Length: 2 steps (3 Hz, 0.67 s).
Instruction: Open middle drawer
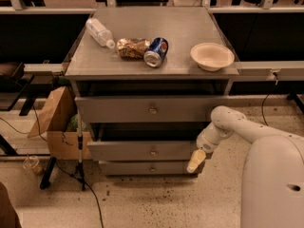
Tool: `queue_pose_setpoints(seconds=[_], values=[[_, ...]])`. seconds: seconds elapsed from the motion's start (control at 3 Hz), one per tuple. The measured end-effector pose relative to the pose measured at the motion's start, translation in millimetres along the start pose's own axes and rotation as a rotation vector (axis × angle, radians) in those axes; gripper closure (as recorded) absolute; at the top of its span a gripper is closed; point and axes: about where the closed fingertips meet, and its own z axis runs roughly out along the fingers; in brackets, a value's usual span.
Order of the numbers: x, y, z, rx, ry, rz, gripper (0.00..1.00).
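Grey steel fronts stack three deep on the cabinet, and the middle drawer sits between the widest drawer above and the narrowest drawer below. Its knob is bare. The gripper hangs toward 4 o'clock from that knob, at the drawer's right end, right over the seam with the narrowest front. We cannot tell whether it is spread or closed.

Our worry is the placement. From this spot a pull could catch the narrowest front instead, or drag the middle one by its corner so that it racks and jams. A hard tug or a bump could also jolt the cabinet, and the can and bottle, both lying on their sides on top at 12 o'clock, could roll.
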Motion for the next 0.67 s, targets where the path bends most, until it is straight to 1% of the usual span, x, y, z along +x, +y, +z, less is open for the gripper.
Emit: queue_pose_setpoints(seconds=[0.67], values=[[2.6, 3.2, -0.5, -0.02, 0.017, -0.006, 0.0]])
